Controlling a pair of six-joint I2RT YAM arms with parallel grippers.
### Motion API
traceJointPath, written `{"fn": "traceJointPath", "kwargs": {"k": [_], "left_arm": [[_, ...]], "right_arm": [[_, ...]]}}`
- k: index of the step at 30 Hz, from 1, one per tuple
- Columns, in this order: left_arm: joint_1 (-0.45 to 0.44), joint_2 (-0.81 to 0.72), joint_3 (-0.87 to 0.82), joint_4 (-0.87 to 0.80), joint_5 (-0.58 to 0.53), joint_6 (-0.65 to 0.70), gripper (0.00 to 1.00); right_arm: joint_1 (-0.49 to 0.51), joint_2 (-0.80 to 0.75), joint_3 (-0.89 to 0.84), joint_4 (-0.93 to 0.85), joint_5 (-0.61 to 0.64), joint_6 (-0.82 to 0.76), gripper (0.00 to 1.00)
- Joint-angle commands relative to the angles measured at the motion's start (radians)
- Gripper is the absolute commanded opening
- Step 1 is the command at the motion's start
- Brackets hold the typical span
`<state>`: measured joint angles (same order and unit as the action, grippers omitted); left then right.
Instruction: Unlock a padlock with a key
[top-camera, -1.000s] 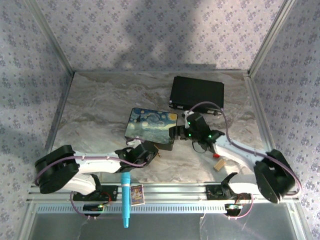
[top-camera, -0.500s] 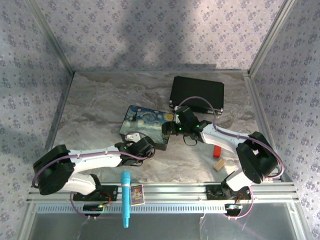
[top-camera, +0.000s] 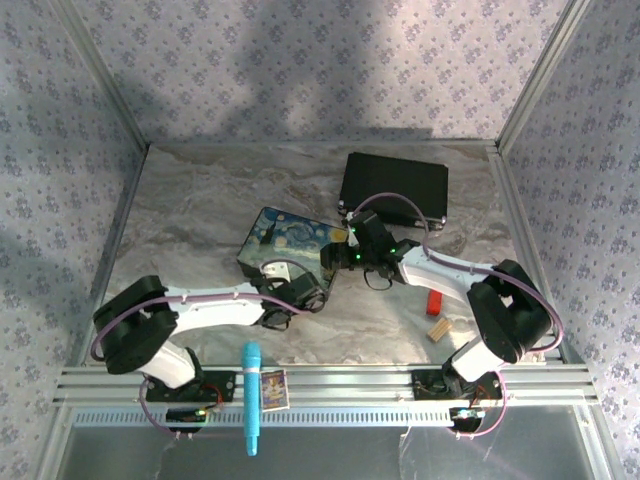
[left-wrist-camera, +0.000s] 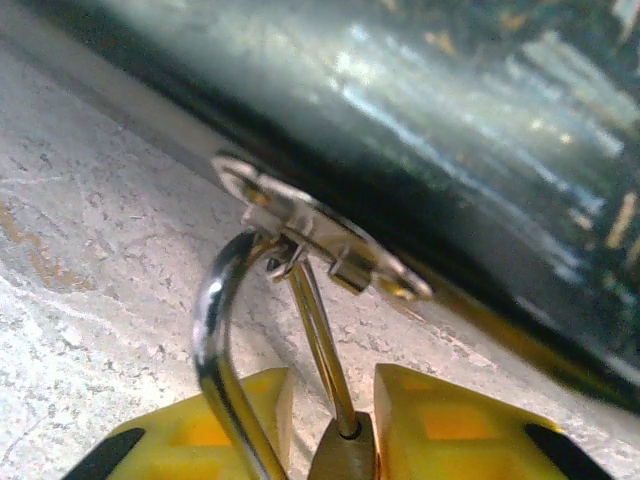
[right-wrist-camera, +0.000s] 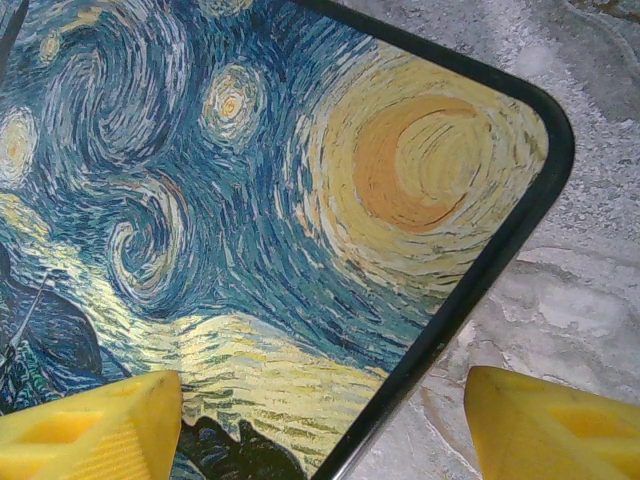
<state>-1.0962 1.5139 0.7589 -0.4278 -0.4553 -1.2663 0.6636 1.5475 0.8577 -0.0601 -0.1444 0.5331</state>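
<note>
In the left wrist view the brass padlock (left-wrist-camera: 345, 455) sits between my yellow fingers (left-wrist-camera: 440, 420). Its silver shackle (left-wrist-camera: 215, 300) runs up through the metal hasp (left-wrist-camera: 310, 235) on the side of the painted box (left-wrist-camera: 450, 120). My left gripper (left-wrist-camera: 335, 378) is slightly open around the padlock, at the box's near edge (top-camera: 308, 292). My right gripper (right-wrist-camera: 320, 400) is open, straddling the box's right corner (top-camera: 335, 258) above the painted lid (right-wrist-camera: 250, 200). The key is out of view.
A black case (top-camera: 393, 185) lies at the back right. A small red cylinder (top-camera: 434, 302) and a tan wooden block (top-camera: 438, 329) sit by the right arm. A blue marker (top-camera: 251, 395) and a card (top-camera: 273, 388) rest on the front rail.
The painted box has slid and turned to the left. The right gripper has swung left to its right corner. The left gripper has stayed at the box's near edge, its arm drawing in.
</note>
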Motion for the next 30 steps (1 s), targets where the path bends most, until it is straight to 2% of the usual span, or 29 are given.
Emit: {"fn": "traceJointPath", "kwargs": {"k": [1,4,13,17,19,21,24,27,30], "left_arm": [[-0.029,0.055,0.005,-0.129,0.012,0.064,0.31],[-0.045,0.088,0.02,-0.133,0.011,0.054,0.29],[-0.07,0.111,0.073,-0.244,-0.024,0.055,0.13],[-0.052,0.123,0.069,-0.319,-0.05,0.059,0.12],[-0.05,0.087,0.032,-0.259,-0.039,0.103,0.13],[-0.052,0.031,-0.036,-0.09,0.014,0.192,0.13],[-0.051,-0.032,-0.11,0.081,0.076,0.246,0.14],[-0.054,-0.062,-0.133,0.146,0.115,0.273,0.21],[-0.056,-0.087,-0.173,0.226,0.139,0.278,0.22]], "right_arm": [[-0.006,0.061,-0.028,-0.179,0.104,-0.005,0.74],[-0.005,0.065,-0.026,-0.182,0.104,-0.005,0.74],[-0.005,0.077,-0.02,-0.189,0.109,-0.011,0.74],[-0.017,0.07,0.0,-0.209,0.122,-0.026,0.74],[-0.024,0.068,0.015,-0.224,0.127,-0.036,0.74],[-0.031,0.071,0.023,-0.228,0.129,-0.042,0.74],[-0.033,0.087,0.03,-0.224,0.123,-0.044,0.74],[-0.032,0.104,0.028,-0.212,0.109,-0.037,0.74],[-0.031,0.116,0.021,-0.198,0.104,-0.029,0.74]]}}
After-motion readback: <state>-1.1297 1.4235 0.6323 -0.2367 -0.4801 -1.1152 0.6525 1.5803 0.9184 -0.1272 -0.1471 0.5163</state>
